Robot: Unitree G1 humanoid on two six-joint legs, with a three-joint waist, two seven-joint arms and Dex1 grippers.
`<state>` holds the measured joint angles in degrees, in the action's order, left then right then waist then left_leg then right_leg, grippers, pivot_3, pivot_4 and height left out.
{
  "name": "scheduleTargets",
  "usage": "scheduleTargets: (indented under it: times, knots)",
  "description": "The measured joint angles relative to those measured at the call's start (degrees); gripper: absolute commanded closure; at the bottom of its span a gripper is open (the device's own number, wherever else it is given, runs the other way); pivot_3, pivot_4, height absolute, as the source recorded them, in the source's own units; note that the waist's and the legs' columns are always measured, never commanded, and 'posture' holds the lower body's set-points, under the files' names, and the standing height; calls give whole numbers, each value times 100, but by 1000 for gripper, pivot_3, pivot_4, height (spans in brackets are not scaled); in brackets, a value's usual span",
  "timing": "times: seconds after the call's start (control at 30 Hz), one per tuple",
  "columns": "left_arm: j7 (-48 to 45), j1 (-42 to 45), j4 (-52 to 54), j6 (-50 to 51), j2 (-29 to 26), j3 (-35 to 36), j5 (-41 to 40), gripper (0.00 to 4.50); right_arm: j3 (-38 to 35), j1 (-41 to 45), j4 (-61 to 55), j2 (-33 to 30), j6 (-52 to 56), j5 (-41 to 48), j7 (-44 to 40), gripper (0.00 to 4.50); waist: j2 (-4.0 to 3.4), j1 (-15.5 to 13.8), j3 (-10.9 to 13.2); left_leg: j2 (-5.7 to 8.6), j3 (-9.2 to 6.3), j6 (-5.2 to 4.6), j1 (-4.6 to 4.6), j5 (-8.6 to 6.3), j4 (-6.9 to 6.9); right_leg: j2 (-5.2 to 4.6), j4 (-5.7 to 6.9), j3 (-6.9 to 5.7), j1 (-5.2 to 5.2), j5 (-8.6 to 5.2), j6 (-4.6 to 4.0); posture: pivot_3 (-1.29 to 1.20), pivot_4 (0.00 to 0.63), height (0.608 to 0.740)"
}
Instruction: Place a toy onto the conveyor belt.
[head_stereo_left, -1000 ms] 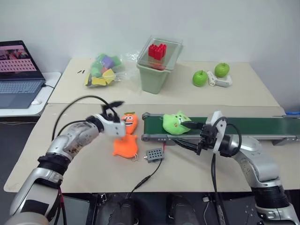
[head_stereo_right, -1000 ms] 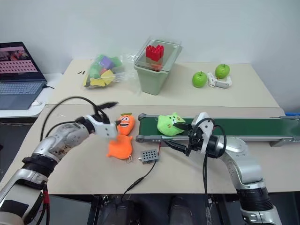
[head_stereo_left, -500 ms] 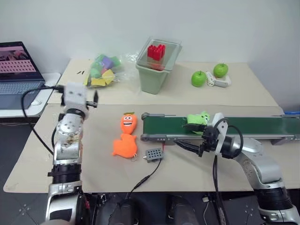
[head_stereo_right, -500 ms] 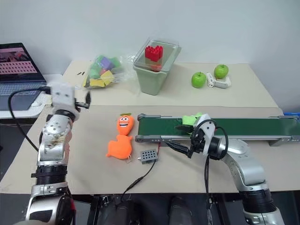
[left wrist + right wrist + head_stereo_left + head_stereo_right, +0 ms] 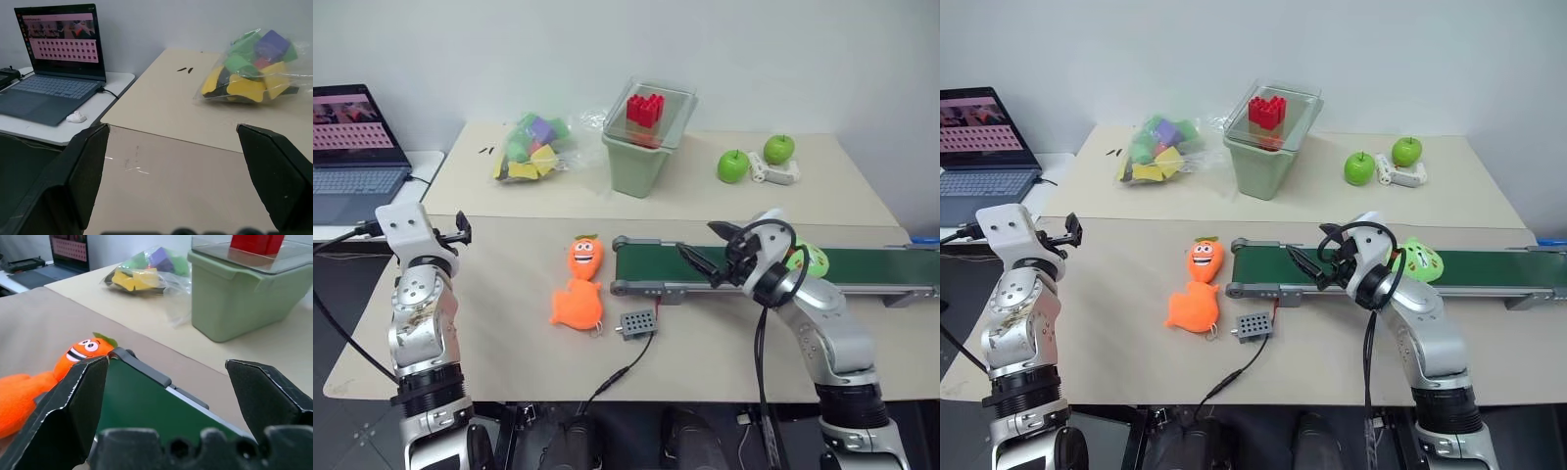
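Note:
The toy [image 5: 810, 260], a fuzzy lime-green plush, lies on the conveyor belt [image 5: 871, 264], a long dark-green strip with grey rails, just right of my right wrist. My right gripper [image 5: 702, 245] hovers open over the belt's left part, pointing left, with nothing between its fingers. The toy is behind it, apart from the fingers. In the right wrist view the belt's left end [image 5: 146, 401] shows between the open fingers. My left gripper [image 5: 460, 228] stands open and empty at the table's left edge, pointing forward, far from the belt.
An orange carrot plush [image 5: 578, 284] lies left of the belt end, beside a small grey box [image 5: 636, 322] with a cable. At the back are a bag of coloured blocks [image 5: 530, 147], a green bin [image 5: 644, 147] with red bricks, and two apples [image 5: 754, 159]. A laptop [image 5: 352, 152] sits far left.
The toy has moved right along the belt, past my right wrist. My right gripper swung up to point left. My left arm drew back to the left and turned forward.

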<state>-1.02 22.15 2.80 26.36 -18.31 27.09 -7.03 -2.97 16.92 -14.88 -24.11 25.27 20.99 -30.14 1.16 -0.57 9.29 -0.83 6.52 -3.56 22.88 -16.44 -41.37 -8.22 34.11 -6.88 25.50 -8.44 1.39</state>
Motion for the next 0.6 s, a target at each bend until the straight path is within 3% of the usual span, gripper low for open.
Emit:
scheduleTargets:
  times: [0.37,0.6]
  knots:
    - [-233,-46,-318,-295,-84,-48,-255,64,-369,-3,239,361,-307,-397,959,0,0,7,0,0,2,3,-3,2,7,3,-1,2,-1,0,-2,0,150,740]
    - [-329,-203,-346,-427,28,-42,-615,64,-444,-107,313,480,-485,-516,1102,0,0,35,0,0,2,4,-4,3,10,3,-1,3,-1,-1,-2,0,150,740]
